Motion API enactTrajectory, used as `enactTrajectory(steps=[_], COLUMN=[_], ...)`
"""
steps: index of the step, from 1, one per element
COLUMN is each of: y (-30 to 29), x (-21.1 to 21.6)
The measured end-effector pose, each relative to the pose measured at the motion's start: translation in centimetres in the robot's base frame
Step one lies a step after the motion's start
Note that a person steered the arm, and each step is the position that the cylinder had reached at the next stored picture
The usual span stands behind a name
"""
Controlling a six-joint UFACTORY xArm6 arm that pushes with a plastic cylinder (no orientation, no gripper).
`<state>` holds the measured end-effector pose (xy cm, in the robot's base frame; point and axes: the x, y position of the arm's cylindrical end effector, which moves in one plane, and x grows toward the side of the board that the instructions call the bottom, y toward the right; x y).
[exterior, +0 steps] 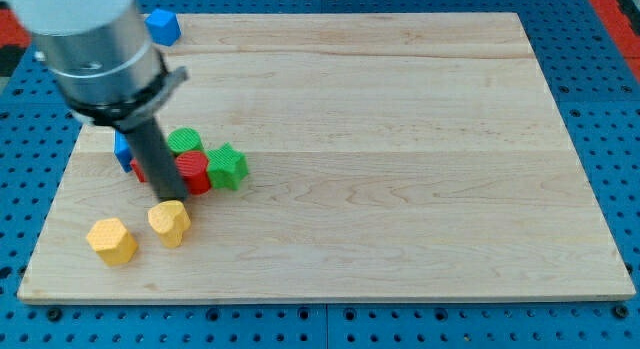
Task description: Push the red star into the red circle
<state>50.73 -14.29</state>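
The red star (138, 169) is mostly hidden behind my rod; only a red sliver shows at the rod's left, apart from the red circle (193, 172), so I cannot confirm its shape. No jaws here, only my tip (171, 200), just above the yellow heart (170, 223). Judged: push gently rightward, avoiding the green star (227, 166). The wooden counter (400, 149) sits on blue pegboard
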Motion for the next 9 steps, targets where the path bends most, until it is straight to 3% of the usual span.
enactTrajectory(steps=[2,3,5,9], y=[-1.4,2.0,-8.4,-8.2], x=[0.2,0.2,0.9,-4.3])
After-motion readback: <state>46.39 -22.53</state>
